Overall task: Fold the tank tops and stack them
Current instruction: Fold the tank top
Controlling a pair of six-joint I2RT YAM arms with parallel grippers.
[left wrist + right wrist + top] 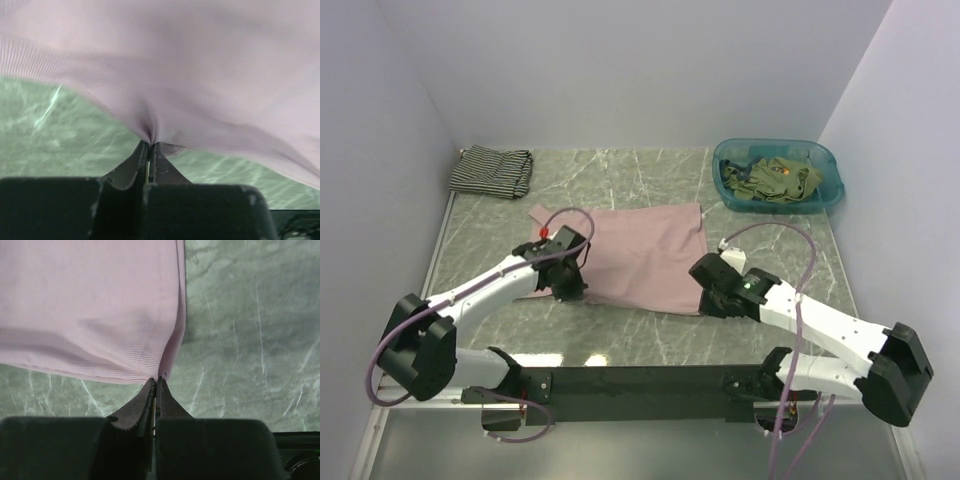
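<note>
Here the pink tank top (640, 255) lies spread out in the middle of the tabletop (620, 180), its longer side running left to right. A strap end appears to poke out at the far left corner.

Both claws are clamped on its near edge. The left claw (568, 292) is pinched shut on a fold of pink cloth at the near left, and the fabric puckers into its tips in the wrist view. The right claw (706, 304) is closed on the near right corner, just where the stitched right edge meets the near edge.

From both claws the whole garment stretches away toward the far side, so the two grips mark the ends of one line parallel to the long axis. Each arm has the end on its own side, and neither is better placed than the other.

My reading is that a fold is already under way, with the near edge lifted and carried over to the far edge by both arms level.

The striped tank top (492, 172) sits folded at the far left corner. The olive tank tops (778, 180) lie bunched in the teal basin (832, 190) at the far right, well apart from the pink one.
</note>
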